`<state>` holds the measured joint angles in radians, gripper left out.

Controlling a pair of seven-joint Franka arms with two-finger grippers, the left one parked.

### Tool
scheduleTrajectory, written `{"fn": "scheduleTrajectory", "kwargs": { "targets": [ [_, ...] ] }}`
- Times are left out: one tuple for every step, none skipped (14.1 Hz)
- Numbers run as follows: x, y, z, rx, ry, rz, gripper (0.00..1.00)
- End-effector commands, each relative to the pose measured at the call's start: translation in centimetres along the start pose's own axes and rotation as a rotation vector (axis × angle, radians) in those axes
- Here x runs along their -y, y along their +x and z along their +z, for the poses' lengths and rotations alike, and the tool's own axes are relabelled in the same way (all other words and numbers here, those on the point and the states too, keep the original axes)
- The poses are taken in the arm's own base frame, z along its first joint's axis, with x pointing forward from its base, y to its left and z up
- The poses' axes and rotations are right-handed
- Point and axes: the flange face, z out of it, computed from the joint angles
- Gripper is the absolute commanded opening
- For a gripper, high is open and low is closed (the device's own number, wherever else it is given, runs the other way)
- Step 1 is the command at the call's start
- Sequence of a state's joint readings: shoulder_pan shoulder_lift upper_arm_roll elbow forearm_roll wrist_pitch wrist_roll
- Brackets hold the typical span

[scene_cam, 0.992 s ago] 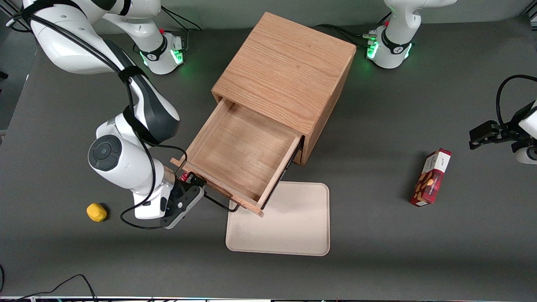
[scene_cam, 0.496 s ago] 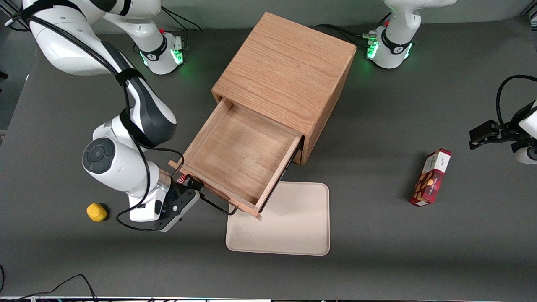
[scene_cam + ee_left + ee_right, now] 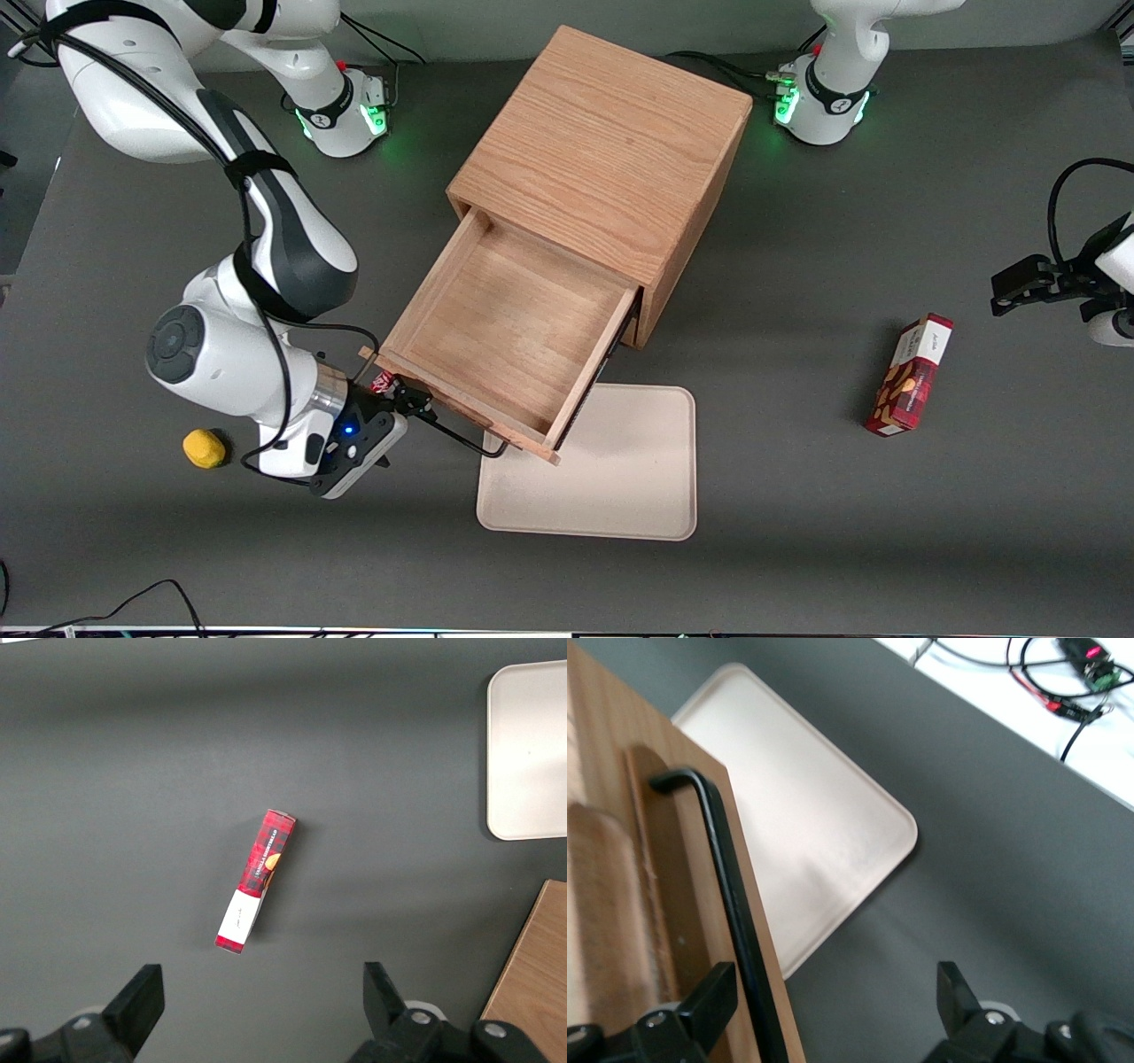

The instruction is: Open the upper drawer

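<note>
Drawer first: from the front, the upper drawer [image 3: 509,332] stands pulled well out of the cabinet [image 3: 602,159], its front overhanging the cream tray [image 3: 589,483]. My gripper [image 3: 416,409] sits at the working-arm end of the black wire handle [image 3: 465,436]; a yellow object [image 3: 204,447] lies nearby. From my wrist, my fingers [image 3: 709,1001] are spread wide, the handle [image 3: 731,895] just beside one, ungrasped. From the parked wrist, a red box [image 3: 257,879] lies flat.
</note>
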<state>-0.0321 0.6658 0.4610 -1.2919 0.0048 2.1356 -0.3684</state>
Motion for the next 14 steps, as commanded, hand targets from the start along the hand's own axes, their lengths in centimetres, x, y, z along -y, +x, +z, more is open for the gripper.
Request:
{"fn": "scheduleTrajectory", "kwargs": {
  "targets": [
    [0.0,0.7,-1.8,0.007,0.035,0.017,1.00],
    [0.1,0.7,-2.8,0.021,0.040,0.017,1.00],
    [0.5,0.8,-4.7,0.025,0.033,0.019,1.00],
    [1.3,0.9,-7.9,0.008,-0.005,0.014,1.00],
    [1.8,0.7,-10.5,-0.006,-0.044,0.004,1.00],
    [0.2,-1.0,-12.7,0.004,-0.095,0.026,1.00],
    [-0.7,-3.1,-14.7,0.025,-0.145,0.046,1.00],
    [-2.0,-5.6,-16.6,0.049,-0.178,0.090,1.00],
    [-1.9,-7.5,-18.8,0.075,-0.198,0.127,1.00],
    [-0.9,-9.1,-20.7,0.101,-0.205,0.174,1.00],
    [-0.7,-11.0,-22.9,0.115,-0.227,0.290,1.00],
    [-0.6,-12.7,-23.9,0.152,-0.233,0.424,1.00],
    [-0.5,-13.9,-24.9,0.177,-0.242,0.534,1.00],
    [-0.5,-15.4,-25.7,0.202,-0.259,0.616,1.00]
  ]
}}
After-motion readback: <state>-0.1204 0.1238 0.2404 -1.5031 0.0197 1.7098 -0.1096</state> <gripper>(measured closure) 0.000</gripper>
